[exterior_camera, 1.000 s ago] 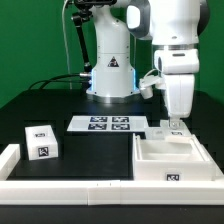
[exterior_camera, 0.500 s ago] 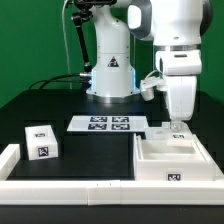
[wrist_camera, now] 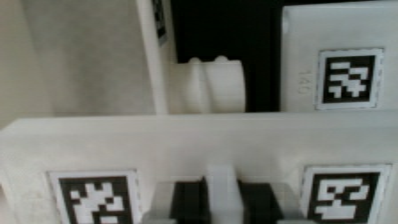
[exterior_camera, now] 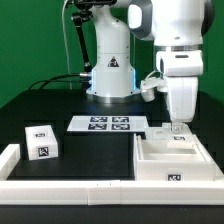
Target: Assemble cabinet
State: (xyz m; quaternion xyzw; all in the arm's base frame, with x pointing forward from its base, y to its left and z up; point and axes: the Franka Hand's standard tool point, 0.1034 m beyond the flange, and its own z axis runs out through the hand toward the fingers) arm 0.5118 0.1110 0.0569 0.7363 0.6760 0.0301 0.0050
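The cabinet (exterior_camera: 165, 160) is a large white open box with tags, lying at the exterior view's right near the front. My gripper (exterior_camera: 176, 127) points straight down at its far wall. In the wrist view a separate white piece carries two tags, and my gripper (wrist_camera: 217, 200) straddles a thin white edge. The dark fingers (wrist_camera: 187, 203) press on both sides of that edge, so the gripper is shut on that piece. A small white tagged drawer block (exterior_camera: 40, 140) stands apart at the exterior view's left.
The marker board (exterior_camera: 100, 124) lies flat mid-table before the robot base (exterior_camera: 110, 75). A low white border rail (exterior_camera: 60, 185) runs along the front. In the wrist view a rounded white part (wrist_camera: 210, 85) and another tagged white face (wrist_camera: 347, 70) lie beyond the held piece.
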